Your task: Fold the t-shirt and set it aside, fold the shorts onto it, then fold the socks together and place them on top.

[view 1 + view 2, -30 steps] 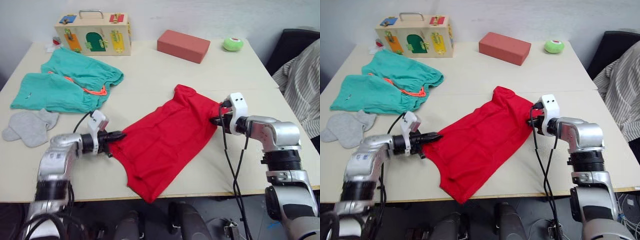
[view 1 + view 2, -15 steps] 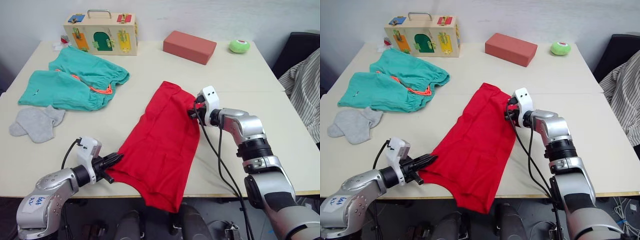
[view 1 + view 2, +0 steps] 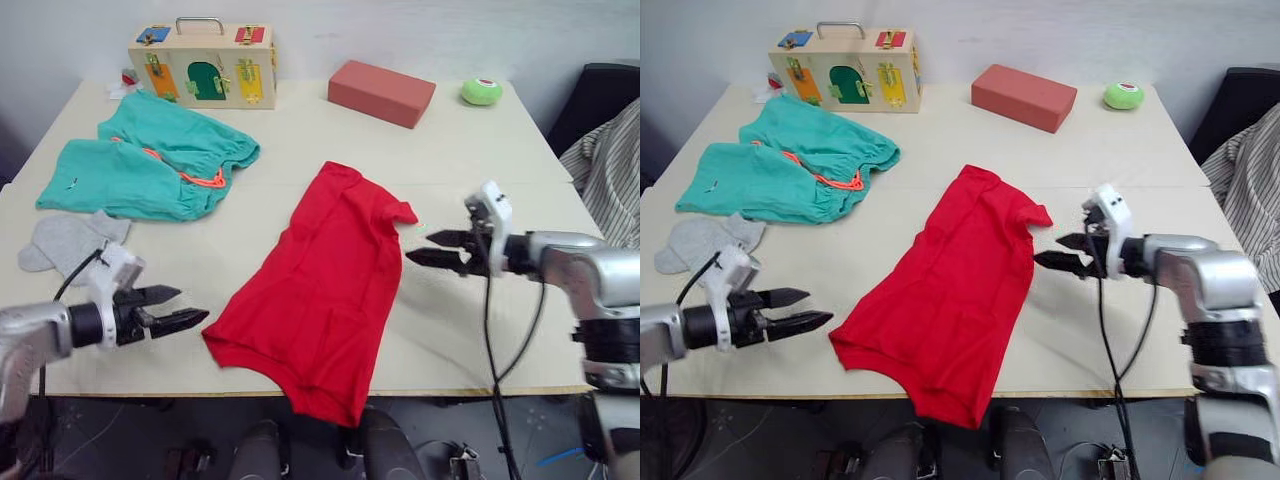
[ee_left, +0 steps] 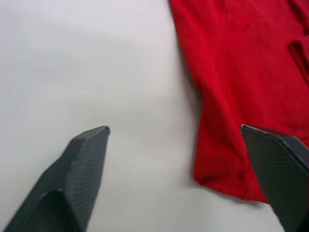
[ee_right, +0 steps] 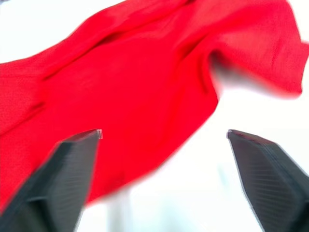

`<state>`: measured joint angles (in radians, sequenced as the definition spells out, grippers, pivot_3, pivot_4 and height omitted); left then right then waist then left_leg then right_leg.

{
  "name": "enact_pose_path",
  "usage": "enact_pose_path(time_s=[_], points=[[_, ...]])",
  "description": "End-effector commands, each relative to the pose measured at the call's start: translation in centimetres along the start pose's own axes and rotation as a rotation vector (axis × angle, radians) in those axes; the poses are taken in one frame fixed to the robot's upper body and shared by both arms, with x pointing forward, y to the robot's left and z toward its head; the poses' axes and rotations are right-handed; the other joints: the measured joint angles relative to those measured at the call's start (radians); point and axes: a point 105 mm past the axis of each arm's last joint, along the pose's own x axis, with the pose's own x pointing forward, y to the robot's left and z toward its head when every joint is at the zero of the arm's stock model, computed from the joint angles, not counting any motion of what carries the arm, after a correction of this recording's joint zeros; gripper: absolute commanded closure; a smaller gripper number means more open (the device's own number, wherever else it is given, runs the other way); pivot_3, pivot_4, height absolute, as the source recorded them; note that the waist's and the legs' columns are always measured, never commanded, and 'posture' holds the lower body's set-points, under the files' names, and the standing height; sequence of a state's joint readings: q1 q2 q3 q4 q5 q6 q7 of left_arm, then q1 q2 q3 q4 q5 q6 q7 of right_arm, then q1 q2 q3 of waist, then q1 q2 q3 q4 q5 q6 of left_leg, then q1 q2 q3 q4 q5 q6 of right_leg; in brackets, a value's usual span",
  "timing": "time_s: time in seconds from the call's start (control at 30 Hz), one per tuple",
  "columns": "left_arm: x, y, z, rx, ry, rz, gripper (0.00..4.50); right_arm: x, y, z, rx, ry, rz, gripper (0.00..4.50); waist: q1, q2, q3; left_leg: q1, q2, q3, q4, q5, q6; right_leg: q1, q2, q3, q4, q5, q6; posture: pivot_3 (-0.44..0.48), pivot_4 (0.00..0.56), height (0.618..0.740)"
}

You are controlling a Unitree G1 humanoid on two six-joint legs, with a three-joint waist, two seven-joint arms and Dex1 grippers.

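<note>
The red t-shirt (image 3: 322, 290) lies folded lengthwise down the middle of the table, its lower end hanging over the front edge. My left gripper (image 3: 178, 308) is open and empty, just left of the shirt's near corner. Open and empty too, my right gripper (image 3: 428, 247) sits just right of the shirt's sleeve. The teal shorts (image 3: 150, 160) with an orange drawstring lie spread at the back left. Below them, near the left edge, rest the grey socks (image 3: 65, 243).
A wooden latch box (image 3: 201, 62) stands at the back left, a salmon-red block (image 3: 381, 92) at the back middle and a green ball (image 3: 482, 91) at the back right. Striped fabric (image 3: 612, 170) hangs beyond the table's right edge.
Both grippers have let go of the t-shirt and opened, drawing back from it to left and right. The shirt now lies loose on the table.
</note>
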<state>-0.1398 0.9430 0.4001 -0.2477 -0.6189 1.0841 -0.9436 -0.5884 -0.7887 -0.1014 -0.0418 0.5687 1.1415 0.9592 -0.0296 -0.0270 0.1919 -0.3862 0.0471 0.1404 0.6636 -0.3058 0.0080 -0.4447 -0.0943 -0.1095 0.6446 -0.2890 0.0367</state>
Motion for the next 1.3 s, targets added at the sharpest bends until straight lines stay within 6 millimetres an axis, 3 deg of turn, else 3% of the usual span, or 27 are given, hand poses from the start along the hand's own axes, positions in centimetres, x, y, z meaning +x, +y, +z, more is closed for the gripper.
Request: enact_pose_path(time_s=[0.03, 0.17, 0.43, 0.6, 0.9, 0.93, 1.03, 1.3], points=[[1.5, 0.9, 3.7, -0.005, -0.057, -0.074, 0.0, -1.6, 4.2, -2.0, 0.153, 0.095, 0.137, 0.04, 0.007, 0.0, 0.0, 0.0, 0.0, -0.001, 0.0, 0.0, 0.0, 0.0, 0.0, -0.001, 0.0, 0.0, 0.0, 0.0, 0.15, 0.74], [5.9, 2.0, 6.0, -0.001, -0.062, -0.107, 0.0, -1.1, 6.8, -5.7, 0.233, 0.156, 0.167, 0.04, 0.024, 0.0, 0.0, 0.0, -0.001, -0.002, 0.0, 0.001, -0.001, 0.001, 0.0, -0.002, 0.001, 0.0, -0.001, 0.0, 0.15, 0.74], [13.7, 1.7, 7.4, 0.033, 0.033, -0.203, 0.0, 0.6, 10.5, -10.8, 0.315, 0.22, 0.211, 0.04, 0.028, -0.005, -0.002, -0.002, -0.002, 0.002, 0.003, 0.002, 0.002, 0.0, 0.002, 0.0, 0.0, 0.002, 0.002, 0.0, 0.15, 0.74], [17.0, 1.4, 8.2, 0.099, 0.1, -0.195, 0.0, 1.7, 11.3, -11.4, 0.331, 0.217, 0.209, 0.04, 0.025, -0.007, -0.004, 0.0, -0.002, 0.003, 0.002, 0.002, 0.002, 0.0, 0.002, 0.001, 0.0, 0.002, 0.002, 0.0, 0.15, 0.74], [20.2, 0.0, 8.8, 0.125, 0.092, -0.202, 0.0, 4.0, 12.6, -11.4, 0.337, 0.207, 0.225, 0.04, 0.028, -0.011, -0.007, 0.0, -0.002, 0.001, 0.003, 0.002, 0.003, 0.001, 0.001, 0.0, 0.001, 0.002, 0.002, 0.0, 0.15, 0.74], [20.5, -0.3, 8.6, 0.102, 0.089, -0.206, 0.19, 4.4, 13.0, -11.7, 0.339, 0.222, 0.229, 0.01, 0.028, -0.012, -0.008, 0.0, -0.002, 0.001, 0.003, 0.003, 0.003, 0.001, 0.001, -0.001, 0.002, 0.002, 0.002, 0.0, 0.15, 0.74], [21.4, -0.6, 8.3, 0.087, 0.073, -0.198, 0.86, 5.3, 13.2, -11.8, 0.36, 0.214, 0.221, 0.65, 0.028, -0.015, -0.011, 0.0, -0.001, 0.0, 0.002, 0.003, 0.003, 0.001, 0.002, -0.001, 0.002, 0.002, 0.002, 0.0, 0.15, 0.74], [21.5, -0.1, 6.9, 0.043, 0.06, -0.193, 3.44, 5.4, 12.5, -10.9, 0.348, 0.18, 0.197, 3.51, 0.026, -0.014, -0.011, -0.001, -0.002, 0.001, 0.002, 0.002, 0.003, 0.001, 0.001, -0.001, 0.001, 0.002, 0.002, 0.0, 0.15, 0.74]])
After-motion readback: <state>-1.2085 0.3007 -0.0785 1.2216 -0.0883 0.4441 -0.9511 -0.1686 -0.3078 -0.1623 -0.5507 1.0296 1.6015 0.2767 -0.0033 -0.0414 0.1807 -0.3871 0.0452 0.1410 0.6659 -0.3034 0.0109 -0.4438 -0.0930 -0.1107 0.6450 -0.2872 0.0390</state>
